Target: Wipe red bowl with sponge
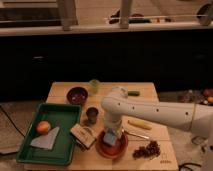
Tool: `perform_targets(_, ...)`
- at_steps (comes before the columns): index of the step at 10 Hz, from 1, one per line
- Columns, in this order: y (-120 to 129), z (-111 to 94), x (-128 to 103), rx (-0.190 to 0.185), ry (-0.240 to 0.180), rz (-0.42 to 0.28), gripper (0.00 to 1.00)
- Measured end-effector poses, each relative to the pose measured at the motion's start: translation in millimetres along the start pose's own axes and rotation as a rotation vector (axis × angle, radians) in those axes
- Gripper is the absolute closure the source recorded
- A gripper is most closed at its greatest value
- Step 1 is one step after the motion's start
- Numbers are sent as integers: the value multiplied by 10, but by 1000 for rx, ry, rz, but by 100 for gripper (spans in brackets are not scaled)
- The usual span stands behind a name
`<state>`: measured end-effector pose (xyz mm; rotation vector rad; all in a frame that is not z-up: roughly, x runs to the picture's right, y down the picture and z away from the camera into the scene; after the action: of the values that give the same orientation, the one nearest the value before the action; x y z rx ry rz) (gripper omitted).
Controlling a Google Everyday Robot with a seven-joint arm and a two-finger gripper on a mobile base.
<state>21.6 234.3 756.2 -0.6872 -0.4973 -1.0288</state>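
The gripper [112,131] points down, right on top of the sponge [110,139]. I cannot tell if it is squeezing it. The sponge is a small light-blue block. It sits inside the red bowl [102,150], a wide, flat orange-red dish near the front of the table [60,92].

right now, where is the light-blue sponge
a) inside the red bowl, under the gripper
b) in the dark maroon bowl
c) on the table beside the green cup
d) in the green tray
a: the sponge sits inside the red bowl, and the gripper at the end of the white arm is directly over it.
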Motion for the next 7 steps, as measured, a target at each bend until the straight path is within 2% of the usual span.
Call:
perform_targets(3,-22,13,-193,-26,-4,-73,100)
perform_targets(5,123,38,-312,-56,-16,-91,100)
perform_targets(7,248,44,-333,-75,-25,-93,100)
